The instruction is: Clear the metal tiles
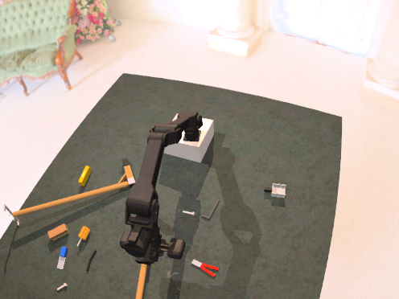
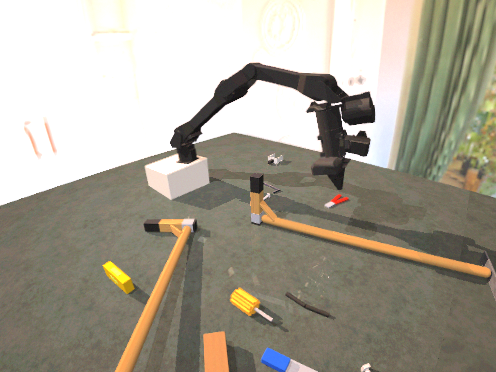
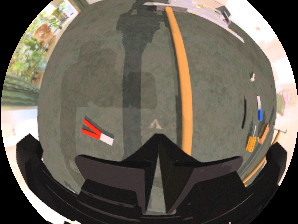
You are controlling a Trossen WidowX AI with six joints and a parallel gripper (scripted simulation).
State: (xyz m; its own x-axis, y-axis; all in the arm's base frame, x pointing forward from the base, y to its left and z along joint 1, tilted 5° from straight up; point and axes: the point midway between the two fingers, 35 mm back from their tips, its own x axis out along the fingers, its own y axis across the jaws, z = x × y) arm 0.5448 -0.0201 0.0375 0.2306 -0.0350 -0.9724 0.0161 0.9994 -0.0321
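Note:
My gripper point(image 2: 340, 186) point(image 3: 159, 136) is shut and empty, pointing down above the table, beside and clear of a long orange-handled tool. That tool's pole point(image 1: 141, 281) point(image 2: 375, 245) point(image 3: 185, 90) lies on the table, with an upright black-ended grip block point(image 2: 256, 192) at one end and a thin grey blade point(image 2: 492, 272) at the other. A pale strip point(image 3: 235, 33), possibly the steel plate, shows at the top of the wrist view near the pole's far end, with small dark shapes on or beside it. Tiles and the catch box cannot be made out clearly.
A second orange pole point(image 1: 72, 198) point(image 2: 155, 300) with a T-shaped head lies to one side. Red-handled pliers point(image 1: 207, 268) point(image 2: 337, 201) point(image 3: 97, 132) lie near the gripper. A yellow block point(image 1: 84, 176), a screwdriver point(image 1: 84, 233), a brown block point(image 1: 58, 231) and a small white tray point(image 1: 278, 190) also lie about.

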